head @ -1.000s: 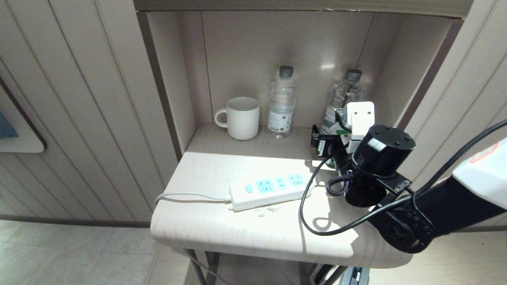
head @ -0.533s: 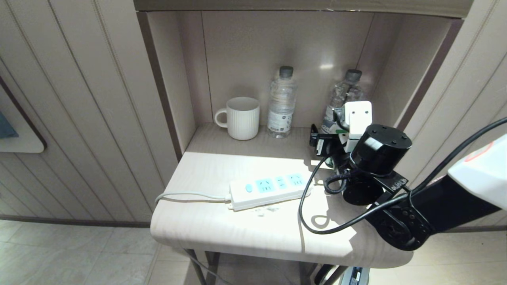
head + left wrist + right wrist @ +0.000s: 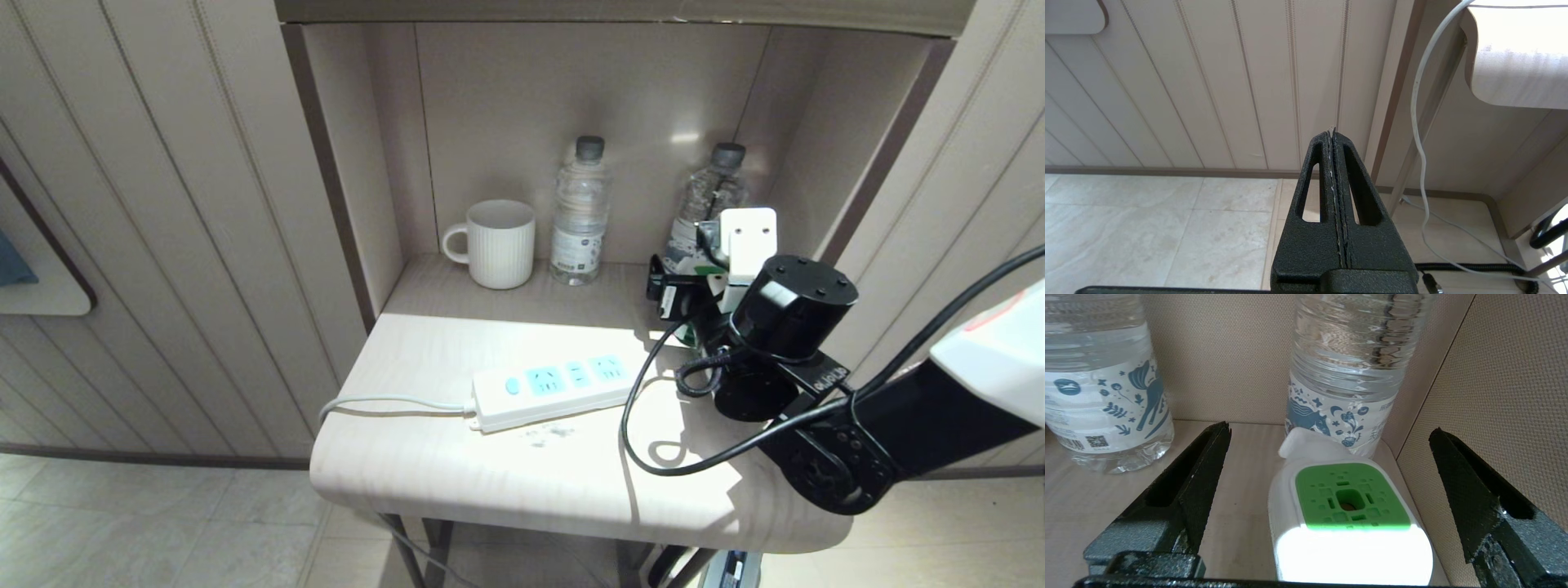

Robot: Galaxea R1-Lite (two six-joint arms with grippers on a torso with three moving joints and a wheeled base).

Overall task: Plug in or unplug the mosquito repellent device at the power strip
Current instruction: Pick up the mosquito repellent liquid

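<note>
- The right gripper [image 3: 1327, 473] has its fingers wide open, one on each side of the mosquito repellent device [image 3: 1349, 522], and they do not touch it.
- The device stands on the shelf [image 3: 522, 298] in the right back corner, just in front of a water bottle [image 3: 1359, 371] and near the side wall [image 3: 1502, 396]; it is not plugged in.
- I think the step is to grasp it: close evenly on the white head, keeping the outer finger away from the wall.
- The power strip [image 3: 555, 390] lies on the table [image 3: 457, 474], well apart, with its sockets free.
- The left gripper [image 3: 1334, 212] hangs below beside the table, fingers closed on nothing.
- A mug [image 3: 500, 243] and a second bottle [image 3: 581, 212] stand at the back.
</note>
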